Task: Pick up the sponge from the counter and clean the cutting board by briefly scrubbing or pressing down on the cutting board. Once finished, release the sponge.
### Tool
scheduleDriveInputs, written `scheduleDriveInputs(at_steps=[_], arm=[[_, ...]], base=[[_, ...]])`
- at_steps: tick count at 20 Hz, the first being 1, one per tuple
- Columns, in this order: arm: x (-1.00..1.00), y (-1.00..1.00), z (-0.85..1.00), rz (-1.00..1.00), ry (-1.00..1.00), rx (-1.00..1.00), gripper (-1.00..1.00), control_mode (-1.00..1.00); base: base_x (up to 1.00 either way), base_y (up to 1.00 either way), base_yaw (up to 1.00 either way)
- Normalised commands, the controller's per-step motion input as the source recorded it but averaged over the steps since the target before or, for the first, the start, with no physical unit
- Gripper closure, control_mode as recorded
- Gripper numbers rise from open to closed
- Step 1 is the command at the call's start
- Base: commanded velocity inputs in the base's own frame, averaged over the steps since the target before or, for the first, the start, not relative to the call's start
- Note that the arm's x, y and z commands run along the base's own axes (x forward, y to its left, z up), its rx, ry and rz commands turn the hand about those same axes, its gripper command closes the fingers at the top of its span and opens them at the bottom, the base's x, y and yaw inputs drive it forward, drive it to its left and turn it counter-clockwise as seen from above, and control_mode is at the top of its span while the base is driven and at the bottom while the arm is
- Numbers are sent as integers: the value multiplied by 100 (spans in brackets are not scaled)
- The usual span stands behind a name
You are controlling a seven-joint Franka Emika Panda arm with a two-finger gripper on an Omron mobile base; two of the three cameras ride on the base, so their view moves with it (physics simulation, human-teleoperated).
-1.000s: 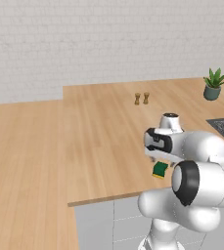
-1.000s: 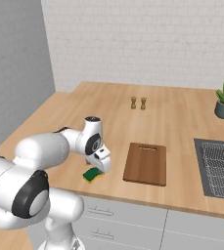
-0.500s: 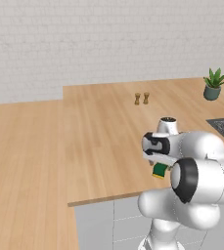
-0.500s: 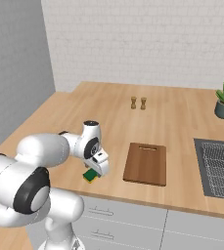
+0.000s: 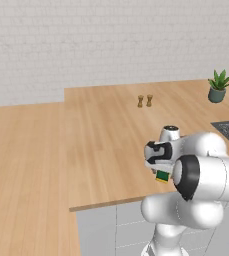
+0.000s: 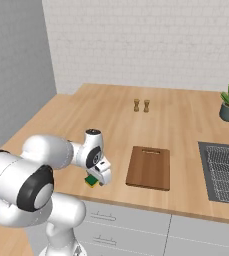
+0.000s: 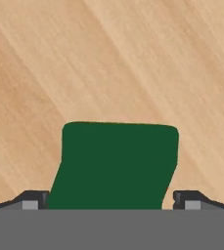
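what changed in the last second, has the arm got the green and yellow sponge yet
The gripper has come down over the green-topped yellow sponge, its open fingers now on either side of it; nothing is gripped yet. The sponge has stayed on the light wood counter, and the dark reddish-brown cutting board has not moved.

counter (image 6: 111,125): light tan wood planks, matt, visible grain | cutting board (image 6: 148,167): darker reddish-brown wood, smooth | sponge (image 7: 113,163): matt dark green top, yellow layer beneath | wall (image 5: 111,40): white brick, matt | cabinet fronts (image 6: 136,230): smooth pale grey | sink rack (image 6: 226,170): pale metal wire
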Motion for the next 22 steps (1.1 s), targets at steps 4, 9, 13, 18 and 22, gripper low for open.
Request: scheduleDriveInputs(at_steps=[4,9,13,18,22], arm=[[0,0,-13,0,0,0,100,-100],[0,1,1,0,-2,0,100,-100],[-3,-7,44,-12,-1,2,100,-100],[-9,-16,76,-39,3,0,100,-100],[0,-34,42,-29,1,-8,100,-100]], base=[[0,0,0],[0,0,0],[0,0,0],[0,0,0],[0,0,0]])
